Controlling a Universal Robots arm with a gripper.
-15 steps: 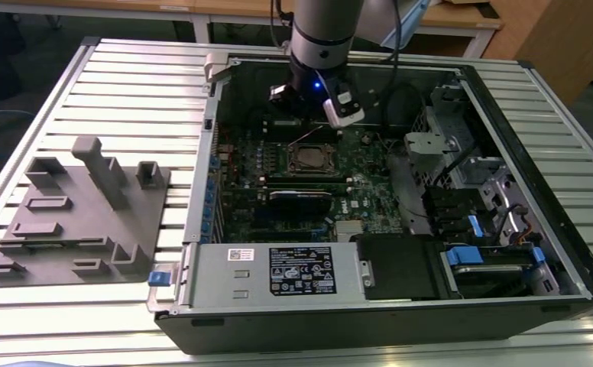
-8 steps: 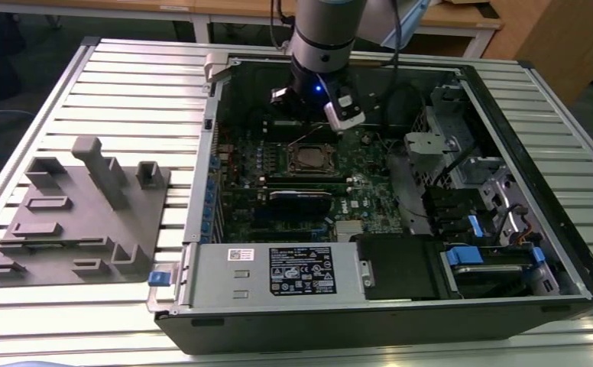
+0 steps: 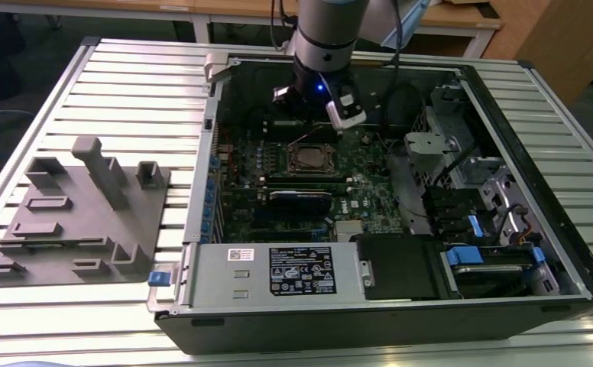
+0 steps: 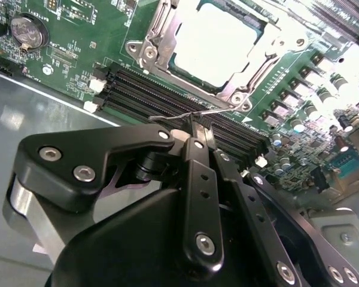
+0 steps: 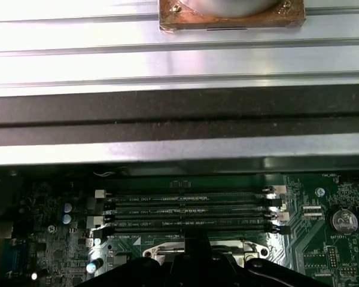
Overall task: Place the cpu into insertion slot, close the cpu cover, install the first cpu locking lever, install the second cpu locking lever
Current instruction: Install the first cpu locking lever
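One cpu (image 4: pixel 215 39) sits in the insertion slot (image 3: pixel 294 160), and the cpu cover (image 4: pixel 157 30) looks down over it. Locking lever (image 4: pixel 191 113) is unlatched, sticking out over the memory slots (image 4: pixel 161 98). Gripper (image 4: pixel 197 128) tips are right at the lever and the jaws look together; can't tell if they pinch it. Risk: the springy wire slips off the tips, whips into the board and misses its hook.

We are seeing four memory slots (image 5: pixel 185 210) on a green board (image 5: pixel 314 238), a coin battery (image 5: pixel 342 220) sitting near their end.
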